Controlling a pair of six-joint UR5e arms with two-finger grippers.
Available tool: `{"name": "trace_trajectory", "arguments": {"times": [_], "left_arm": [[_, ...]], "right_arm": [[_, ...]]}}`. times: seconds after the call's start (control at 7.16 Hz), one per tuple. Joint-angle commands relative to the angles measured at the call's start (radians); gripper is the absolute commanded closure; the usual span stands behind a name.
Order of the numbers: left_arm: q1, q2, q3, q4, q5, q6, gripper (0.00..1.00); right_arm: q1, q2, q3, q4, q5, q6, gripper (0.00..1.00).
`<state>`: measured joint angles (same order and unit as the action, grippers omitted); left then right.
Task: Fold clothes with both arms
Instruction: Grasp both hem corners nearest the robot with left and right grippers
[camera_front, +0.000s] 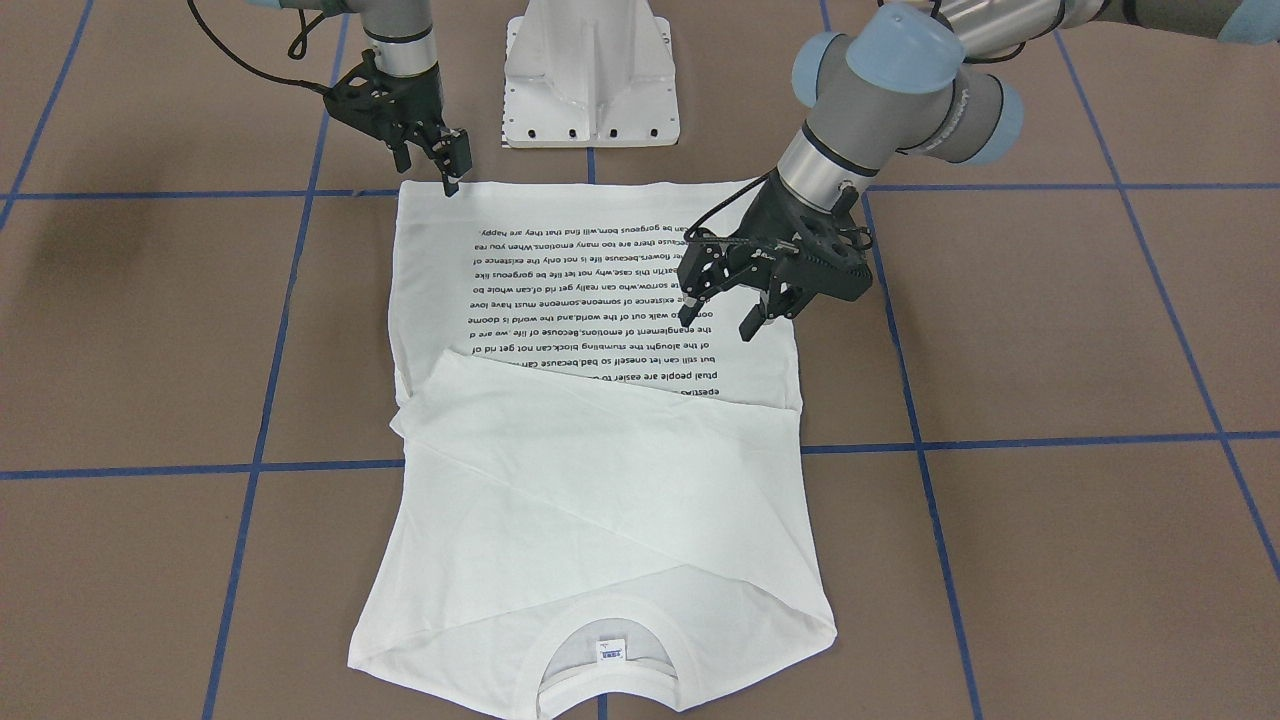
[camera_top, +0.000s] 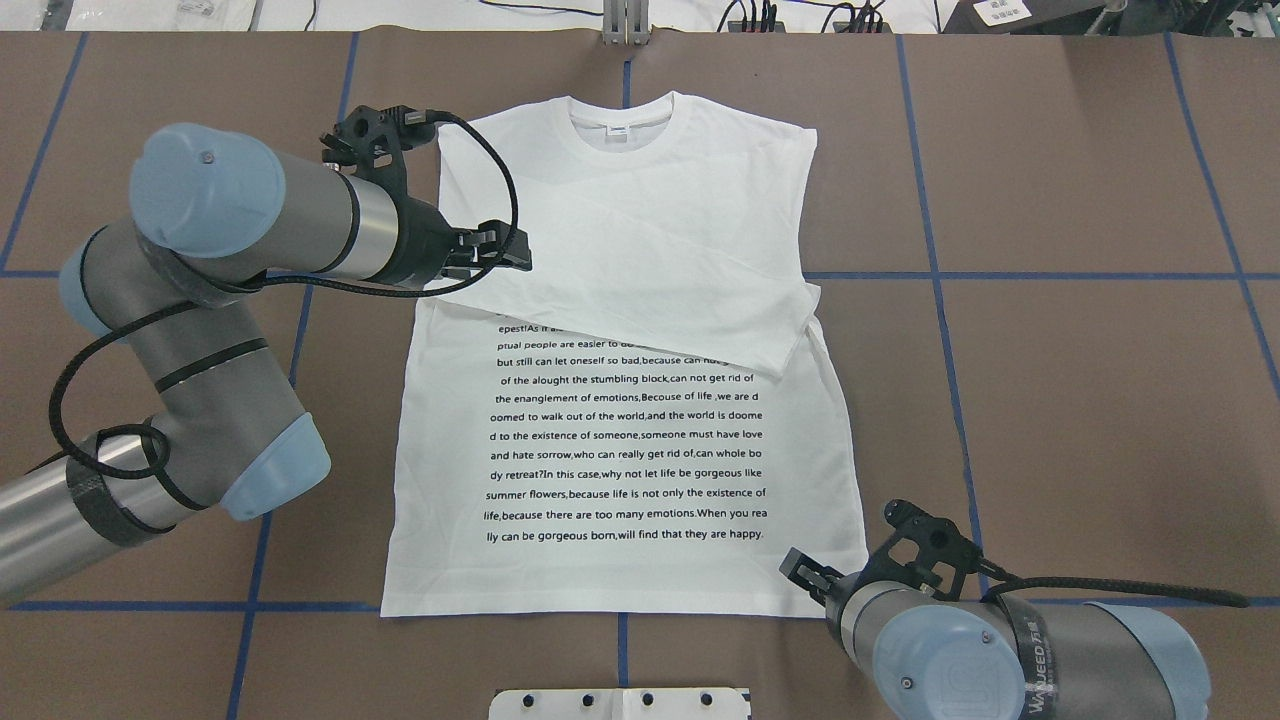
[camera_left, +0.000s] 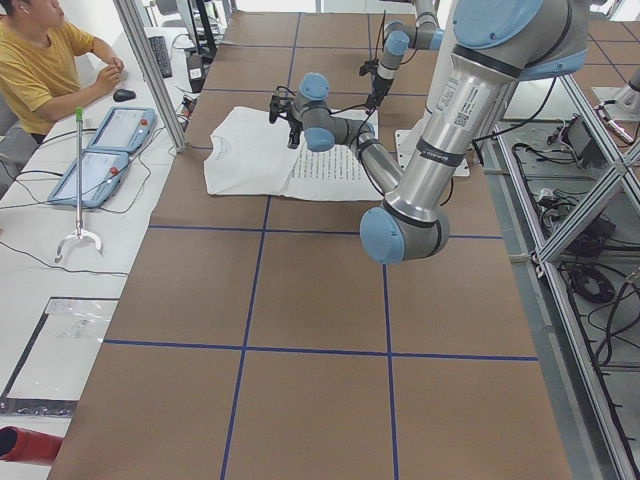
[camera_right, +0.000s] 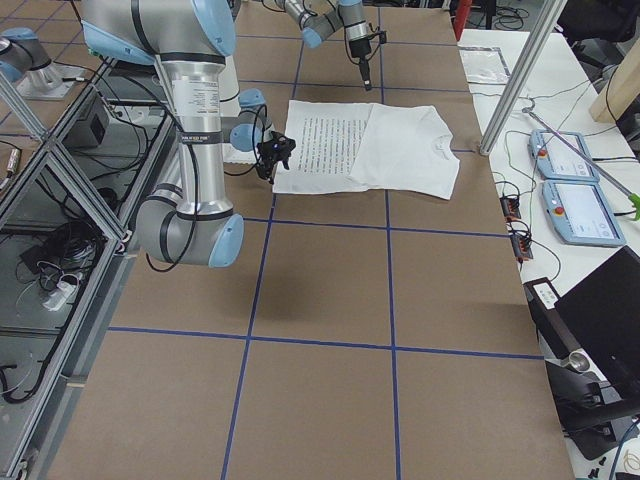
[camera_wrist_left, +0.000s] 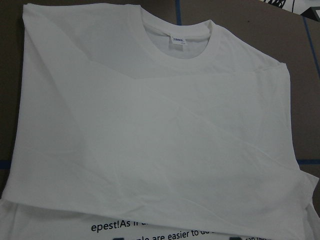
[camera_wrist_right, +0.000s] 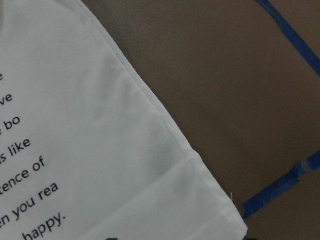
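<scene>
**Shirt flat on table, both grippers open and empty**

Table (camera_front: 1050, 330): brown with a blue tape grid.
Shirt (camera_front: 600, 500): flat mid-table, print up. The hem is near the robot and the collar (camera_front: 610, 608) is far.
- Sleeves are folded in across the chest.
- The lower fold edge runs slantwise and covers the top lines of the text block (camera_front: 600, 290).

Left arm (camera_top: 300, 225): reaches in over the shirt's left side.
Left gripper (camera_front: 720, 325): hangs above the left part of the text, just robot-side of the sleeve fold. The fingers are spread wide with nothing between them.

Right arm (camera_top: 1000, 640): sits low at the near right.
Right gripper (camera_front: 428, 178): at the near right hem corner, fingers apart, no cloth pinched. One tip is right at the hem line, but I can't tell if it touches.

White pedestal (camera_front: 590, 90): on the robot side of the hem, close to it but apart.
Label (camera_front: 611, 648): inside the collar at the back of the neck.
</scene>
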<state>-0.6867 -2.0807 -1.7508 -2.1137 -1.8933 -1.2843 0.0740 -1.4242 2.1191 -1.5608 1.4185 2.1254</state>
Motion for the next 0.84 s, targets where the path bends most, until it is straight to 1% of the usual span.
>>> {"name": "trace_trajectory", "arguments": {"times": [0.0, 0.7], "left_arm": [[0.001, 0.002, -0.001, -0.006, -0.003, -0.006, 0.21], [0.006, 0.005, -0.001, -0.008, -0.001, -0.02, 0.2]], "right_arm": [[-0.003, -0.007, -0.007, -0.001, 0.007, 0.007, 0.12], [-0.008, -0.013, -0.03, -0.001, 0.011, 0.031, 0.13]]}}
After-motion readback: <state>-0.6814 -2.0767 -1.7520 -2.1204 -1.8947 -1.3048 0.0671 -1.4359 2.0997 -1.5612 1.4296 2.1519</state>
